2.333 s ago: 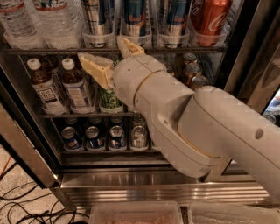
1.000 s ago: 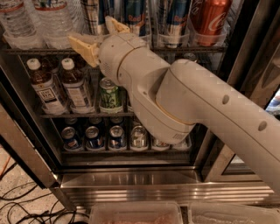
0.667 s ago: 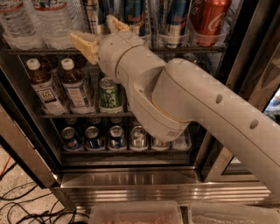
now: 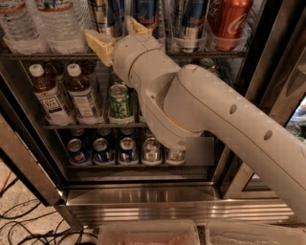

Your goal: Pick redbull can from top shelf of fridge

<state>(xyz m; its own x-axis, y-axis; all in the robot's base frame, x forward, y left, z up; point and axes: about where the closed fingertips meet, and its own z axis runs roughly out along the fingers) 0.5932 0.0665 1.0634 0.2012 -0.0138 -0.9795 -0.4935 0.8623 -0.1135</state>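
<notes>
On the top shelf (image 4: 28, 56) of the fridge (image 4: 29, 168), the redbull can (image 4: 103, 14) stands upright, long axis vertical, its top cut off above. Just below and in front of it the tool (image 4: 116, 34) is spread wide, its tan fingers (image 4: 98, 45) gripping nothing. Two seconds ago the tool was already at this shelf's edge.

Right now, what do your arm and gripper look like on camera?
The arm is smooth off-white casing, thick and rounded, with small dark holes along its side. The gripper, up at the top shelf, has two flat tan fingers. No cables show on it.
</notes>
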